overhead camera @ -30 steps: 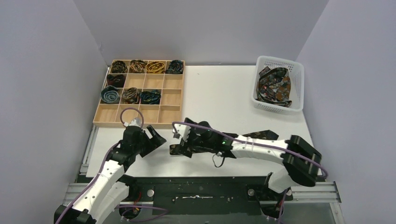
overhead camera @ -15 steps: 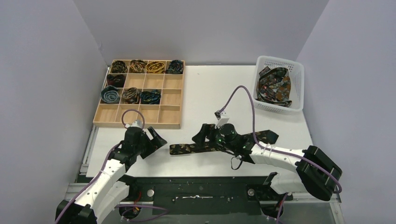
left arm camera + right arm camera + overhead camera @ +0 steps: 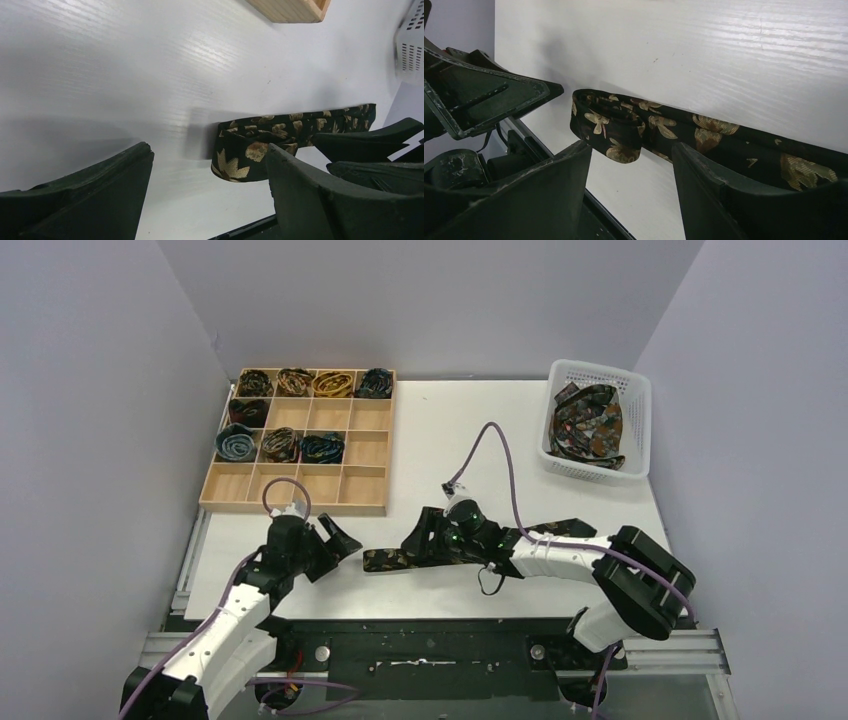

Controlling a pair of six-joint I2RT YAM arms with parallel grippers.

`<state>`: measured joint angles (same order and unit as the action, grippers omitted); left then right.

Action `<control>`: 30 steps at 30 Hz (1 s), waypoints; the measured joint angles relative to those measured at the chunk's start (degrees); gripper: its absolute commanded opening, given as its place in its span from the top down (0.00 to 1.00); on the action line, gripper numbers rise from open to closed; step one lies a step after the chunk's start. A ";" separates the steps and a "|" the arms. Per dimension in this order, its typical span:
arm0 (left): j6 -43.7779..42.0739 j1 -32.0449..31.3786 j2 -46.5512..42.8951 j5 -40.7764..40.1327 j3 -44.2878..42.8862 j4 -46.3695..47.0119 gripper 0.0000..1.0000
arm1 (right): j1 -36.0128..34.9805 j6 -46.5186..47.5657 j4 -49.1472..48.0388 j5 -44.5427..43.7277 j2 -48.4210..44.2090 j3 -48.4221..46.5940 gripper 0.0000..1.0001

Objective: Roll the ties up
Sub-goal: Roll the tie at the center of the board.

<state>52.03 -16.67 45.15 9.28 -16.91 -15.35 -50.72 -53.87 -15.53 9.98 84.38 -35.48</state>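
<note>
A dark tie with gold leaf prints [image 3: 395,559] lies flat on the white table [image 3: 470,430] near the front edge, its left end folded over once. It also shows in the left wrist view [image 3: 250,150] and the right wrist view [image 3: 619,127]. My left gripper [image 3: 338,543] is open and empty just left of the tie's folded end. My right gripper [image 3: 418,540] is open and empty, low over the tie a little right of the fold. Several rolled ties [image 3: 280,443] sit in the wooden tray [image 3: 362,480].
A white basket [image 3: 640,410] at the back right holds a heap of patterned ties [image 3: 588,425]. The wooden tray stands at the back left, its corner in the left wrist view [image 3: 295,10]. The table's front edge and metal rail [image 3: 430,640] run close behind both grippers.
My right gripper swung off the tie's left end, rose, then came back down over the tie right of the fold. The left gripper stayed almost still.
</note>
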 measured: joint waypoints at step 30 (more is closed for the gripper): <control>3.48 0.00 0.48 7.45 6.14 9.62 0.22 | -2.10 1.60 0.79 5.05 5.64 -4.46 0.56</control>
<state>55.51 -16.67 45.63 16.73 -10.76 -5.74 -52.82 -52.27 -14.74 15.03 90.02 -39.94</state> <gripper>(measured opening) 0.791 0.468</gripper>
